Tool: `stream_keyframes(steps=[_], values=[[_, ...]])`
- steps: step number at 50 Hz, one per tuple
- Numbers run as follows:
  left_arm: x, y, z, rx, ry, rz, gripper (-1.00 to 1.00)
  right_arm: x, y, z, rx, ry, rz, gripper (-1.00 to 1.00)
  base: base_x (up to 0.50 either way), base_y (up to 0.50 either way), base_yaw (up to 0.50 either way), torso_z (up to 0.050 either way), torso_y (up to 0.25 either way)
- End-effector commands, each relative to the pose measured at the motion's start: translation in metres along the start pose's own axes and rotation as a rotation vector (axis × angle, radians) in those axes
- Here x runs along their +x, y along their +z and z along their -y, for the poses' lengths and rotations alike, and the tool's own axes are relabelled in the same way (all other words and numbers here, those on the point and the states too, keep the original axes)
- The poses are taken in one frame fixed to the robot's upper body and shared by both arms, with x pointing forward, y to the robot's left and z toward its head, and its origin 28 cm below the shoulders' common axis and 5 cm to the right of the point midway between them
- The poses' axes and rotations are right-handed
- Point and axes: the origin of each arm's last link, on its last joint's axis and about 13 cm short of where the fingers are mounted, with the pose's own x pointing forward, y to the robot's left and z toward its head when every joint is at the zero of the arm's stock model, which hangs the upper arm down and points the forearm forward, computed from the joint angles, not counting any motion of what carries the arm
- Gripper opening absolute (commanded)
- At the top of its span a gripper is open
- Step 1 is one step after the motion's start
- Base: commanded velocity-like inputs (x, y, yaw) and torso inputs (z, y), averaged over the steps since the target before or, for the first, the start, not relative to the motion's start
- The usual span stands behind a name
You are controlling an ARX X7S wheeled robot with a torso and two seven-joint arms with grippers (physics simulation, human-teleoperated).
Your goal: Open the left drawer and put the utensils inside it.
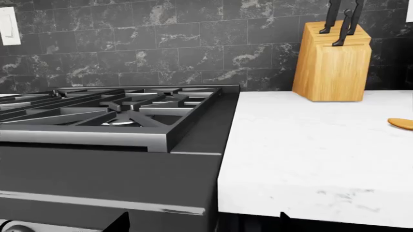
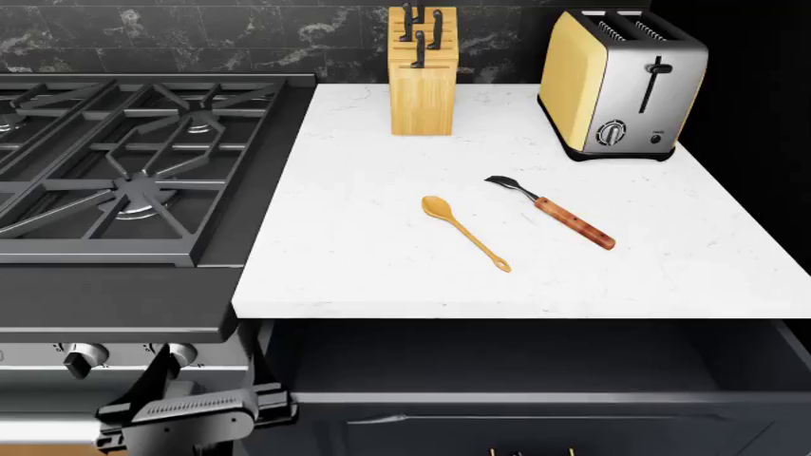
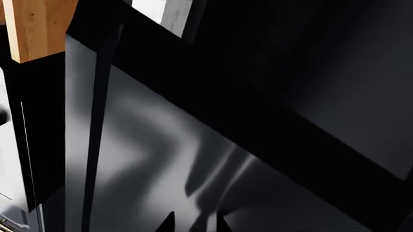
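The left drawer (image 2: 571,423) stands pulled out under the white counter (image 2: 367,275), showing a dark inside. On the counter the golden wooden spoon (image 2: 465,233) lies beside the fork (image 2: 554,211) with its reddish-brown handle. The spoon's bowl (image 1: 401,123) peeks in at the edge of the left wrist view. My left gripper (image 2: 213,388) hangs low in front of the stove, left of the drawer, open and wide with nothing in it (image 1: 201,226). My right gripper (image 3: 195,222) faces dark cabinet panels, its tips a little apart and holding nothing. It is out of the head view.
A gas stove (image 2: 127,161) fills the left, its knobs (image 2: 84,358) just above my left gripper. A wooden knife block (image 2: 423,81) and a yellow toaster (image 2: 617,85) stand at the back of the counter by the dark tiled wall.
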Motion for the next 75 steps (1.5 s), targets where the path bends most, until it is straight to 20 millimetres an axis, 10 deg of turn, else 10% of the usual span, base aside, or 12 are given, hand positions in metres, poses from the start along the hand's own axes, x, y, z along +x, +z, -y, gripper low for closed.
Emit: stream_keyframes(steps=[1, 31, 59, 60, 75], values=[[0.002, 0.000, -0.003, 0.002, 0.005, -0.001, 1.00, -0.075, -0.027, 0.004, 0.057, -0.168, -0.179, -1.00, 0.00, 0.00, 0.00, 0.000, 0.000], [0.001, 0.001, -0.003, 0.004, 0.008, 0.003, 1.00, -0.123, -0.030, 0.005, 0.090, -0.056, -0.240, -1.00, 0.00, 0.00, 0.00, 0.000, 0.000], [0.001, 0.010, -0.007, -0.019, 0.021, 0.021, 1.00, -0.084, -0.005, -0.037, -0.059, 0.055, -0.225, -1.00, 0.00, 0.00, 0.00, 0.000, 0.000], [0.002, 0.014, -0.008, -0.021, 0.020, 0.026, 1.00, -0.078, -0.002, -0.041, -0.091, 0.053, -0.226, 1.00, 0.00, 0.00, 0.00, 0.000, 0.000], [0.004, 0.066, -0.011, 0.032, 0.011, 0.138, 1.00, -0.043, 0.047, -0.093, -0.402, 0.019, -0.143, 1.00, 0.00, 0.00, 0.00, 0.000, 0.000]])
